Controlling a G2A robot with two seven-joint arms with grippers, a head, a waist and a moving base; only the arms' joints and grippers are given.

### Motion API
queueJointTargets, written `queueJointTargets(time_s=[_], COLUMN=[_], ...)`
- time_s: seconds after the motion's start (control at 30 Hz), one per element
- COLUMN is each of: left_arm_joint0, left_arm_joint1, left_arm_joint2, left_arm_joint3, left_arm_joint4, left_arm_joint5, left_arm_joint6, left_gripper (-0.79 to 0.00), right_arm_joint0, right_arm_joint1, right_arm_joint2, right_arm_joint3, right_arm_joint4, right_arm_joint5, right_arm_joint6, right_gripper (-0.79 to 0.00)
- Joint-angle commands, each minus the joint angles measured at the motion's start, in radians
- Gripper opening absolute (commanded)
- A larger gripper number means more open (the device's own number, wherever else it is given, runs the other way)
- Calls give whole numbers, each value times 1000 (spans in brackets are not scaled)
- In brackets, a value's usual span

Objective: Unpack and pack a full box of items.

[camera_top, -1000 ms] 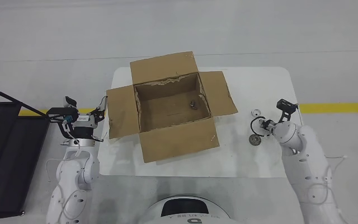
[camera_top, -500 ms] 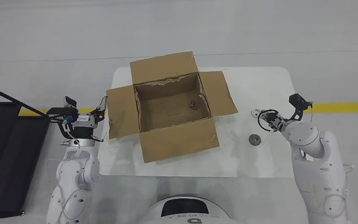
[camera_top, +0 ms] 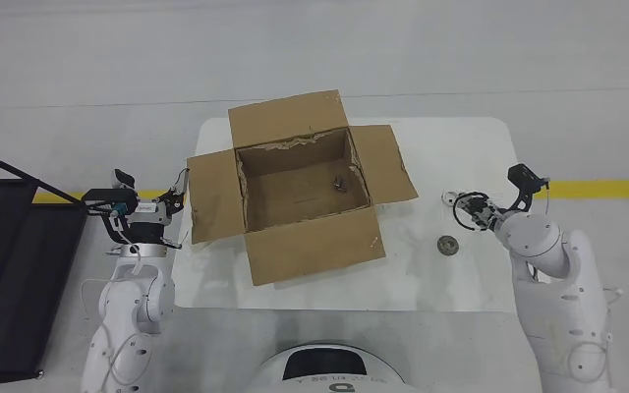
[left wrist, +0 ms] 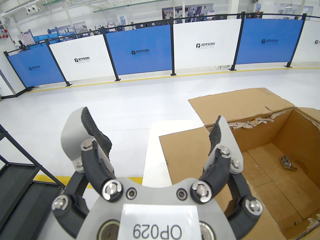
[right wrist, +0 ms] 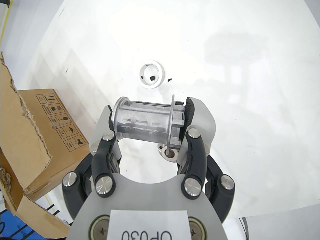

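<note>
The open cardboard box (camera_top: 305,187) sits mid-table with all flaps spread. One small metal part (camera_top: 341,182) lies on its floor, also seen from the left wrist (left wrist: 288,162). My right gripper (camera_top: 472,211) hovers over the table's right side, shut on a silver metal cylinder (right wrist: 147,123) held crosswise between its fingers. A white ring (right wrist: 151,76) lies just beyond it on the table. A round metal disc (camera_top: 447,245) rests nearer the front. My left gripper (left wrist: 155,126) is open and holds nothing, off the table's left edge beside the box's left flap (left wrist: 185,151).
A tiny black screw (right wrist: 170,79) lies beside the white ring. The box's right flap (camera_top: 391,162) reaches toward the right gripper. A black rack (camera_top: 29,265) stands on the floor at far left. The white table (camera_top: 472,285) has bare room right of the box.
The right arm has drawn back to the right and away from the round disc, carrying the cylinder; it is still moving. The left arm has not moved.
</note>
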State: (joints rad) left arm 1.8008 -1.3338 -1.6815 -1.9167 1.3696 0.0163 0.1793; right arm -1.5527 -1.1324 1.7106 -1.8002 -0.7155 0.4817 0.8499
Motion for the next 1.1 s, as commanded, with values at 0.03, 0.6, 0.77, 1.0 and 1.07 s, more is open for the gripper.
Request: queueJointTargets(time_s=[0.03,0.6,0.77,1.0,1.07], left_arm_joint0=[0,0,0,0,0], left_arm_joint1=[0,0,0,0,0], left_arm_joint2=[0,0,0,0,0], left_arm_joint3=[0,0,0,0,0], left_arm_joint4=[0,0,0,0,0], left_arm_joint5=[0,0,0,0,0], left_arm_joint6=[0,0,0,0,0], left_gripper=[0,0,0,0,0], right_arm_joint0=[-33,523,643,732,756], right_arm_joint1=[-6,-78,-125,-177,-195], right_arm_joint2=[-30,-749,-897,-1051,-1083], right_arm_joint3=[-218,-145,41,243,299], right_arm_joint4=[-7,-241,-199,-265,-258], right_arm_joint5=[-7,-50,-72,-121,-126], right_arm_joint6=[-88,88,80,80,100], right_gripper=[-785,-785,-785,-785,-785])
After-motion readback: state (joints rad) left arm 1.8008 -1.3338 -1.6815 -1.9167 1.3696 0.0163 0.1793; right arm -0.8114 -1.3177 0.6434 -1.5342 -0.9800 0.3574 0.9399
